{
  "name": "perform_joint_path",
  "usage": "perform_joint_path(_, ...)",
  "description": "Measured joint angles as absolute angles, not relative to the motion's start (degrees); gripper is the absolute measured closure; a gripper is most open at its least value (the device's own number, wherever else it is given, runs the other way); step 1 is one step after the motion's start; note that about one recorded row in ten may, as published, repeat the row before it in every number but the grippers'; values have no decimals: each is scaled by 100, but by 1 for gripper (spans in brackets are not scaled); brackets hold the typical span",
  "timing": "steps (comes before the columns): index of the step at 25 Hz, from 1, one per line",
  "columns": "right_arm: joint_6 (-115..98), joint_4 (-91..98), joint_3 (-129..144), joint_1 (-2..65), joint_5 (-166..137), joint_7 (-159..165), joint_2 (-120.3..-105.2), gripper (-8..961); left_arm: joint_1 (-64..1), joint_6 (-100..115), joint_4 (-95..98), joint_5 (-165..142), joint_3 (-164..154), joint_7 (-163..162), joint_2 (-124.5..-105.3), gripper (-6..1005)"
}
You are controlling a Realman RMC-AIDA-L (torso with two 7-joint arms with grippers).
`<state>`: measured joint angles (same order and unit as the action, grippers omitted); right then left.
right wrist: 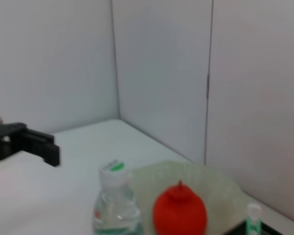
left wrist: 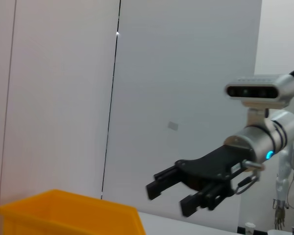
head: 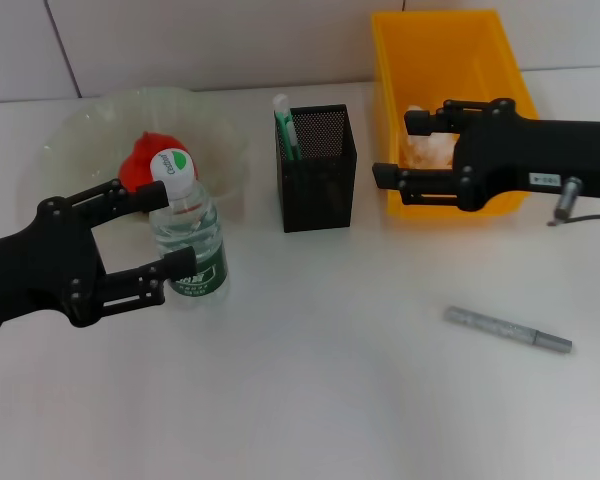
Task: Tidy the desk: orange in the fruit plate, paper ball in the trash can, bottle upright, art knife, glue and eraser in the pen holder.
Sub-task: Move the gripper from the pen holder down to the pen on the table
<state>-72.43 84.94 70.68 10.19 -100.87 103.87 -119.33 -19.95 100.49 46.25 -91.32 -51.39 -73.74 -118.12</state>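
Bottle upright beyond the left gripper's spread fingers — right gripper wide open over the yellow bin.

At left of the head view the left gripper (head: 165,233) faces the upright water bottle (head: 188,236) without closing on it; the red-orange fruit (head: 148,160) sits just behind in the clear plate (head: 75,130). The mesh pen holder (head: 317,165) stands at centre with a green-and-white glue stick (head: 285,127) inside. At upper right, the right gripper (head: 400,148) hangs over the bin (head: 446,60), partly hiding the paper ball (head: 426,148). The grey art knife (head: 507,329) lies at lower right — apart from everything.
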Motion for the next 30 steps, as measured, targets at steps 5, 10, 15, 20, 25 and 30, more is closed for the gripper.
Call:
perform_joint_path(5, -8100, 8342, 6510, 798, -9017, 9653, -11932, 216, -1989, 10071, 4625, -9132, -5107, -7401, -11812, 193)
perform_joint_path(10, -8750, 8360, 5806, 841, -8943, 9969, -11912, 217, -1986, 10112, 4625, -9132, -5078, -7462, -11812, 193)
perform_joint_path(15, -8871, 8572, 5522, 917, -9480, 10562, -11904, 217, -1961, 10116, 4630, -9132, -5079, -7482, -11812, 193)
perform_joint_path(20, -9035, 8715, 5449, 1130, -10121, 10957, -11901, 218, -1910, 10146, 4632, -9132, -5080, -7487, -11794, 193)
perform_joint_path(25, -9255, 8793, 5475, 1343, -10600, 11283, -11901, 218, -1924, 10317, 4632, -9133, -5080, -7529, -11734, 193)
perform_joint_path(30, -9477, 9029, 5526, 1632, -11589, 12039, -11902, 218, -1946, 10354, 4632, -9136, -5079, -7596, -11691, 193)
